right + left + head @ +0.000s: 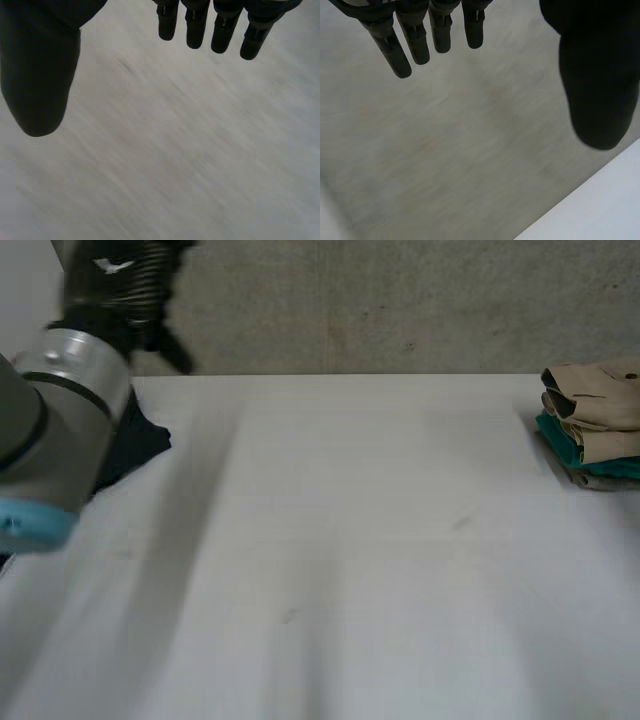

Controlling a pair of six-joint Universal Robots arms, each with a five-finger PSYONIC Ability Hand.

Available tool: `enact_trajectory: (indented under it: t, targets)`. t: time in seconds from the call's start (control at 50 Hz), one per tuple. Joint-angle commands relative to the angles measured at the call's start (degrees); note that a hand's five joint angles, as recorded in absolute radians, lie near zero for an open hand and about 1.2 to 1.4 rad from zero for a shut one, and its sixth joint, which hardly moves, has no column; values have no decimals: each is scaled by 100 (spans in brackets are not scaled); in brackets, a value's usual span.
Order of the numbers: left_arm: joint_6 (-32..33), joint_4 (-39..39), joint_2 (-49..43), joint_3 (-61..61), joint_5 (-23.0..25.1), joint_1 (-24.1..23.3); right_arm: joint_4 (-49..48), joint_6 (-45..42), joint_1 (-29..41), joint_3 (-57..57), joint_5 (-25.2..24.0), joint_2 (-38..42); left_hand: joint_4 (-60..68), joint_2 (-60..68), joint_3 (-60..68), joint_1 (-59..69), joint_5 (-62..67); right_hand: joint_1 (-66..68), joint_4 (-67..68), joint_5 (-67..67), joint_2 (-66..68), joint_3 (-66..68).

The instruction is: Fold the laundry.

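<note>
Left robot hand (597, 75) and right robot hand (40, 75) both hang released, fingers straight, holding nothing. At the desk's (350, 540) left edge the dark cloth (140, 440) lies partly behind the left arm (60, 410), so a careless sweep could drag it off. At the far right edge sits the folded stack (595, 425).

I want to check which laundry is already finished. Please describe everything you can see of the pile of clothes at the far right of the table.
The pile of clothes is a small, neat stack of folded garments that look like soft cloth. A beige piece lies on top, and a teal piece sticks out beneath it, with more beige lower down. The pile rests flat on the white table near its far right corner, partly cut off by the view's edge. Nothing else touches it.
</note>
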Motion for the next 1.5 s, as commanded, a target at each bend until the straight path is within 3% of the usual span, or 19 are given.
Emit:
enact_trajectory:
  t: [0.02,0.12,0.16,0.24,0.32,0.4,0.48,0.58,0.62,0.72,0.8,0.88,0.96,1.04,1.18,1.2,1.26,1.4,1.5]
  targets:
    - [1089,147,-1082,18,443,1397,-102,-187,1690,1497,-1058,-423,-162,-167,-206,-135,-265,-369,-249,-250,-245,-258]
    - [1643,208,-2275,342,1479,2355,759,-873,2282,1859,-1032,-222,-162,-167,-206,-135,-265,-369,-249,-250,-245,-258]
    - [1749,296,-2663,544,1647,2531,1076,-1154,2440,1877,-979,-20,-145,-150,-190,-118,-249,-369,-249,-250,-245,-258]
    - [2013,560,-3525,1159,1727,2751,1700,-1909,2818,1929,-629,603,-112,-117,-156,-85,-215,-369,-249,-250,-245,-258]
    - [2250,727,-4176,1749,1745,2910,1772,-2323,2854,2034,-259,868,-61,-66,-105,-34,-165,-369,-249,-250,-245,-258]
    - [2295,762,-4730,2267,1745,2972,1772,-2447,2845,2166,-197,895,157,152,112,184,53,-369,-249,-250,-245,-258]
    - [2295,762,-4994,2575,1789,2980,1772,-2438,2827,2272,-179,886,1867,1862,1823,1894,1764,-369,-249,-250,-245,-258]
    - [2198,902,-4995,2611,1806,2946,1763,-2403,2810,2290,-162,886,6823,6818,6779,6850,6719,-369,-249,-250,-245,-258]
    - [2172,1051,-4942,2532,1771,2884,1763,-2403,2801,2298,-153,886,6834,6829,6789,6861,6730,-369,-249,-250,-245,-258]
    - [1847,1316,-4223,1857,1666,2542,1754,-2377,2792,2281,-109,808,6834,6829,6789,6861,6730,-369,-249,-250,-245,-258]
    - [873,1395,-3010,943,1779,2182,1754,-2368,2600,2194,75,597,6834,6829,6789,6861,6730,-369,-249,-250,-245,-258]
    - [-514,1404,-1913,3,2515,1314,1754,-2281,2371,2105,409,298,6834,6829,6789,6861,6730,-369,-249,-250,-245,-258]
    - [-1236,1404,-1244,-586,3210,540,1754,-1938,2213,2017,673,87,6834,6829,6789,6861,6730,-369,-249,-250,-245,-258]
    - [-1528,1395,-1048,-939,3528,-198,1763,-1551,2010,1991,787,-19,6834,6829,6789,6861,6730,-369,-249,-250,-245,-258]
    - [-1502,1333,-1549,-975,3538,-1377,1772,-1384,1852,1991,788,-72,6834,6829,6789,6861,6730,-369,-249,-250,-245,-258]
    - [-1502,1316,-1558,-966,3538,-1422,1772,-1384,1843,1991,779,-72,5454,5449,5409,5481,5350,-369,-249,-250,-245,-258]
    - [-1459,1159,-1479,-1019,3433,-1475,1798,-1392,1834,1956,761,-63,362,357,317,389,258,-369,-249,-250,-245,-258]
    - [-1441,491,-935,-1019,2616,-1476,1860,-1375,1843,1807,752,-63,174,169,130,201,71,-369,-249,-250,-245,-258]
    - [-1449,-325,-417,-1045,1423,-1476,2403,-1480,1860,1605,691,-72,375,370,331,402,271,-369,-249,-250,-245,-258]
